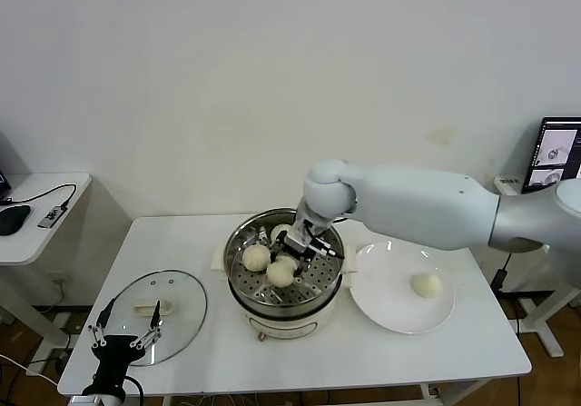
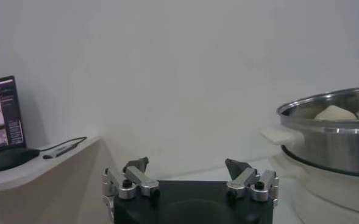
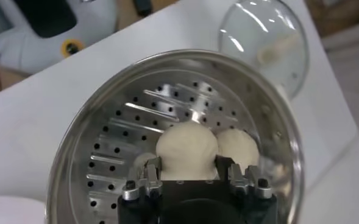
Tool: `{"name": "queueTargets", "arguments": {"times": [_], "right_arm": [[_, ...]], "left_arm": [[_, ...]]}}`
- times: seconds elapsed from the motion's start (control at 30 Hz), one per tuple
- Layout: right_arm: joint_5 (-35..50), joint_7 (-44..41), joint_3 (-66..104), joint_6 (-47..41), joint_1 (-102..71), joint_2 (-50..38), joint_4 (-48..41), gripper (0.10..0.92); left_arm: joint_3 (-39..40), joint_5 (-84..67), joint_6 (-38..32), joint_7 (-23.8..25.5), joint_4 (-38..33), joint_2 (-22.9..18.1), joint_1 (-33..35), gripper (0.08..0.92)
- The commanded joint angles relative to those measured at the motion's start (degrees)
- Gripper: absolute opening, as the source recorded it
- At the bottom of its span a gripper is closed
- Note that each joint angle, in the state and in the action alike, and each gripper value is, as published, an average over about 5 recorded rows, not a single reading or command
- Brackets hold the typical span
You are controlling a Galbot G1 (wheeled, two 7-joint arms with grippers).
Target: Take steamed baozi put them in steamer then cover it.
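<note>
The right gripper (image 1: 297, 245) is inside the steamer (image 1: 259, 301), low over the perforated tray; its fingers (image 3: 150, 173) are closed on a steamed baozi (image 3: 187, 146), pinching it from both sides, and the bun sits on the tray (image 3: 124, 134) directly in front of the claw. A second bun (image 3: 239, 147) lies just beside the held one, touching it or almost touching it; in the head view a third bun (image 1: 257, 257) rests on the tray a little further from the claw, toward the robot's left. The fourth baozi (image 1: 426, 284) is on the white plate (image 1: 381, 311), well apart from the claw, on the robot's right side of the steamer.

The left gripper (image 1: 124, 336) is parked at the near edge of the table (image 1: 363, 361), far from the steamer; its fingers (image 2: 136, 164) are spread wide and hold nothing. The cover (image 1: 186, 320) lies flat on the table just ahead of this claw, its cream handle (image 1: 156, 310) up; the steamer stands beyond it, uncovered.
</note>
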Motion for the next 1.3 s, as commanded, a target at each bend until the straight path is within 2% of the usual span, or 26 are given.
{"name": "queueTargets", "arguments": {"times": [0.03,0.3,0.43,0.63,0.8,0.97,1.07,1.2,1.3], "right_arm": [[-4.20,0.13,-1.32,8.18,-1.03,1.96,-1.45,0.560],[-4.79,0.95,-1.58,9.15,-0.90,1.56,-1.30,0.580],[-4.63,1.50,-0.89,9.42,-0.15,0.57,-0.87,0.675],[0.12,1.85,1.61,5.77,2.25,-2.74,0.23,0.806],[5.87,-1.09,4.25,-4.20,4.36,-8.48,2.26,0.822],[11.73,-2.55,5.52,-22.44,6.09,-17.13,7.37,0.823],[14.53,-1.70,6.21,-30.21,6.39,-22.52,10.39,0.823],[14.48,-1.18,8.14,-35.09,4.71,-30.96,13.14,0.823],[11.28,-1.54,10.45,-34.81,0.62,-36.67,13.34,0.823]], "left_arm": [[0.17,0.07,0.06,-0.05,0.07,-0.10,-0.10,0.823],[0.23,0.03,0.00,-0.01,0.26,-0.17,-0.13,0.823],[0.16,0.01,0.03,0.01,0.24,-0.04,-0.17,0.823],[-0.15,0.01,0.06,-0.01,0.18,0.44,-0.28,0.823],[-0.16,0.03,0.12,-0.01,0.10,0.77,-0.48,0.823],[-0.16,-0.07,0.10,0.01,0.04,1.53,-0.62,0.823],[0.08,-0.13,0.12,0.05,0.00,2.02,-0.84,0.823],[0.63,-0.16,0.17,0.10,0.20,2.69,-1.34,0.823],[1.15,-0.18,0.18,0.11,0.39,3.20,-1.67,0.823]]}}
